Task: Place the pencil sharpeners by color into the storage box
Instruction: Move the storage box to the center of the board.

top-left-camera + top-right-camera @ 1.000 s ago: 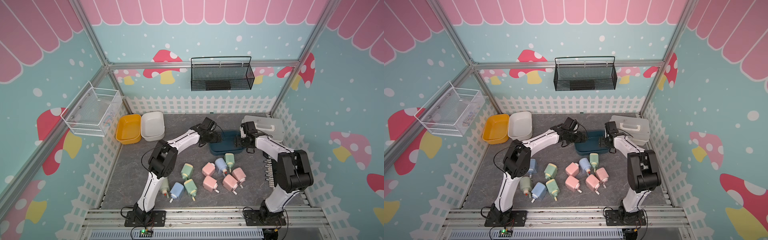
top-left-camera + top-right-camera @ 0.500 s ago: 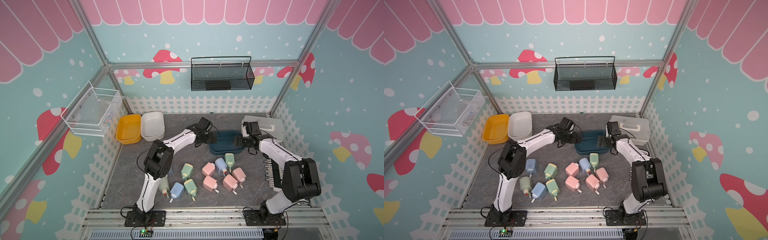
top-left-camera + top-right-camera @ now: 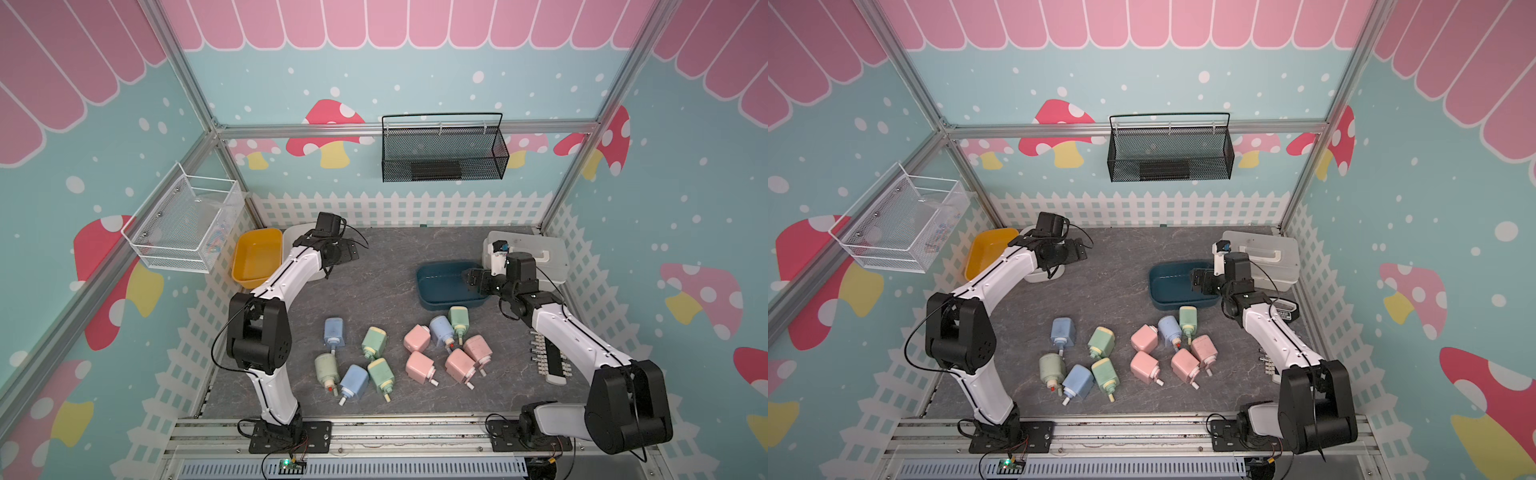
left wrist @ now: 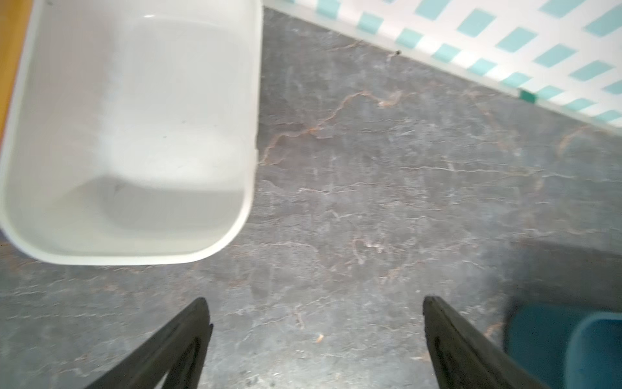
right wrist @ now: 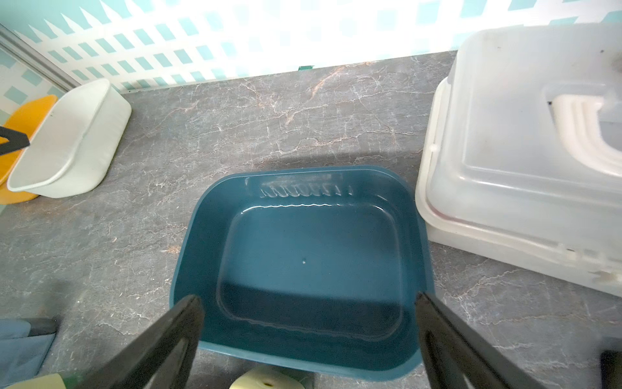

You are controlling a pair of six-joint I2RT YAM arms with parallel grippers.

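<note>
While eleven pastel plastic pencil sharpeners (image 3: 417, 337) lie unsorted beside the empty dark-blue plastic tray (image 3: 436, 287), left gripper (image 4: 316, 301) and right gripper (image 5: 308, 298) gape wide, holding nothing.

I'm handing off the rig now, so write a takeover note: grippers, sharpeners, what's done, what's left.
Grippers: left gripper open and empty near the white bin; right gripper open and empty over the blue bin.
Things: all eleven sharpeners lie on the table, four pink, four green, three blue.
Done: none sorted; white, blue and yellow bin are empty.
Left: sort all eleven by color.
</note>
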